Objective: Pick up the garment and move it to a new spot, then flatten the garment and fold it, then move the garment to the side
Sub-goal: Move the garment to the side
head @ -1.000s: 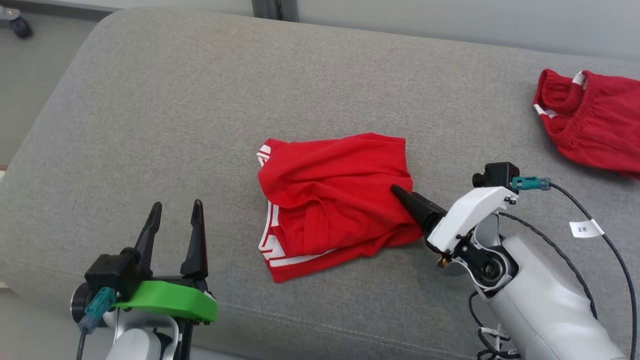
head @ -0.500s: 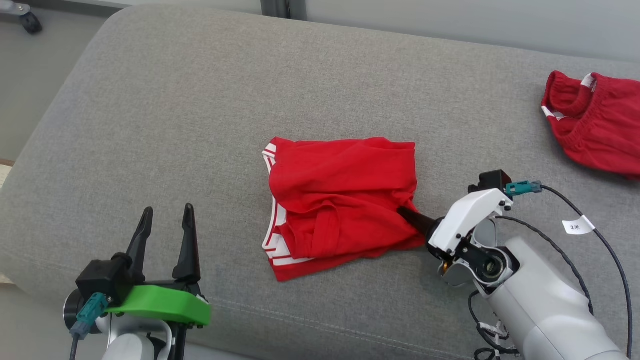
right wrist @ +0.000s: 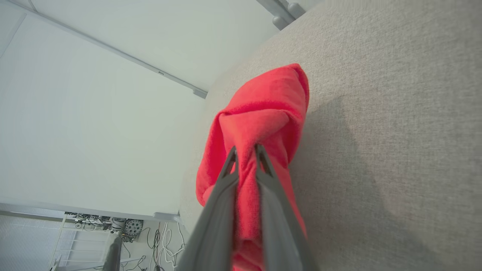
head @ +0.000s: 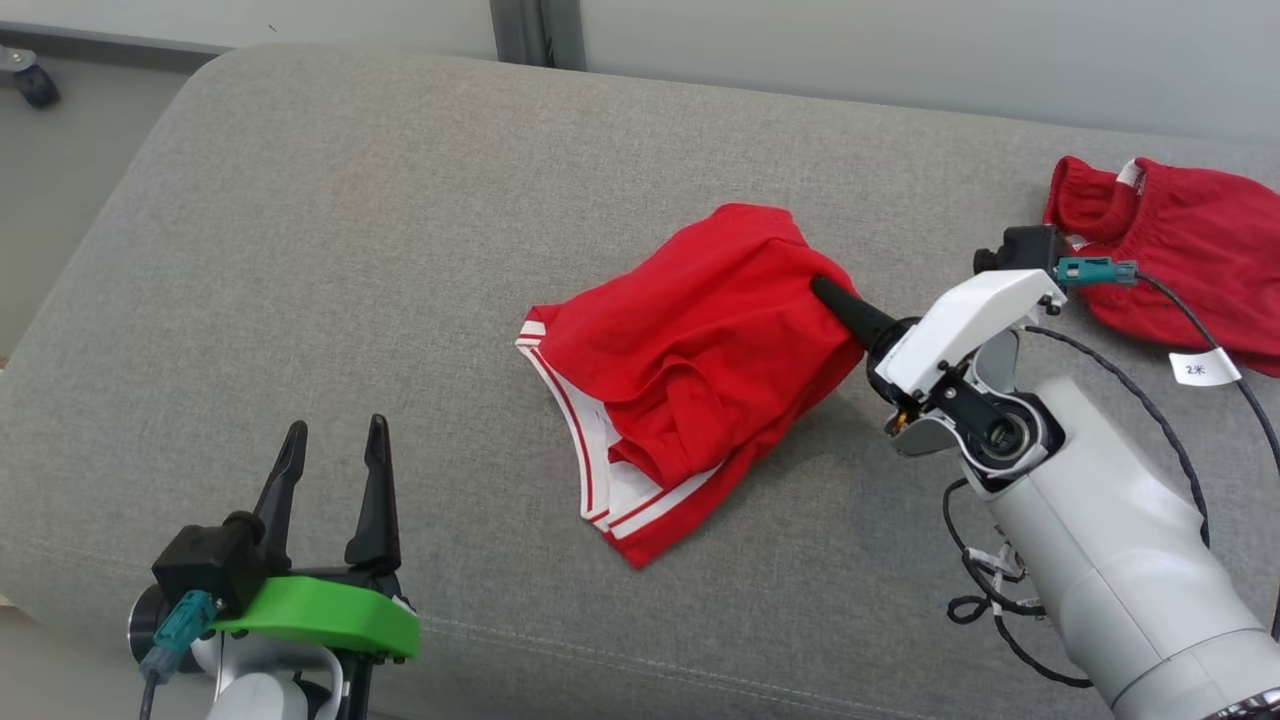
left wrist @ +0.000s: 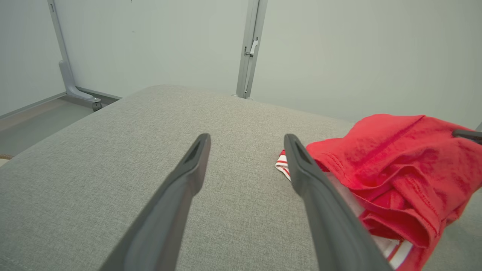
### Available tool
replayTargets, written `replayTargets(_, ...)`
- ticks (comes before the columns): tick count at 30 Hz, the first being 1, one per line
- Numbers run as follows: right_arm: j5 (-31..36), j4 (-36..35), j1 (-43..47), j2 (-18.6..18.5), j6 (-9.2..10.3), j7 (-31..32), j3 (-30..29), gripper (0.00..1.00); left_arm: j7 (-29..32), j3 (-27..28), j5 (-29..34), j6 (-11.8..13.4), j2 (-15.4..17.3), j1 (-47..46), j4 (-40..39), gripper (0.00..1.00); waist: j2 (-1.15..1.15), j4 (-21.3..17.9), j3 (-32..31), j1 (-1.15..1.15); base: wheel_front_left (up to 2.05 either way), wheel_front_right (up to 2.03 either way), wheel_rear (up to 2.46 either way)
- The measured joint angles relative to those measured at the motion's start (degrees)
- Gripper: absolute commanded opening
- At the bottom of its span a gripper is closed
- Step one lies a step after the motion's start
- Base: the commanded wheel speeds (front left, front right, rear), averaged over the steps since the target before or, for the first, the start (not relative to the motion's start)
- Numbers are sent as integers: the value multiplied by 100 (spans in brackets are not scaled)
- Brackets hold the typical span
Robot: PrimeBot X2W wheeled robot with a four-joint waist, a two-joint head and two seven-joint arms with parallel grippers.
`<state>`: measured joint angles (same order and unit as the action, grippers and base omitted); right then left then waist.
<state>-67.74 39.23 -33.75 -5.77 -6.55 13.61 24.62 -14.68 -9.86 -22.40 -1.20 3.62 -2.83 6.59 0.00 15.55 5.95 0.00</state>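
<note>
Right jaws pinch garment (head: pixel 700 345) edge; bare cushion (head: pixel 350 250) leftward

My right gripper (head: pixel 818 287) has a fold of the red garment (head: pixel 690 340) pinched between its fingertips, and the head view shows one fingertip on top of the cloth. In the left wrist view that garment runs off the right and bottom edges, partly behind one finger (left wrist: pixel 320 199) of my left gripper (left wrist: pixel 244 140). A second red garment (head: pixel 1190 250) is cut by the head view's right edge and partly covered by my wrist camera (head: pixel 1020 250). Print on a white cable tag (head: pixel 1203 368) reads "2米".
</note>
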Motion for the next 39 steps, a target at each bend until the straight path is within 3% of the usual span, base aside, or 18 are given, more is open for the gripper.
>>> replayTargets(8, 189, 246, -47, -470, 0, 113, 196, 0, 0, 43, 102, -60, -33, 116, 3, 100, 0, -19, -92, 0, 0, 0, 0)
replayTargets(19, 202, 293, -42, -622, -2, -94, 57, 0, 0, 213, 158, -105, -54, 185, -42, 100, 0, -139, -69, 0, 0, 0, 0)
replayTargets(39, 1051, -51, -2046, -2024, -49, 108, 109, 0, 0, 147, 158, -233, -85, 135, -333, 100, 0, -387, 727, 0, 0, 0, 0)
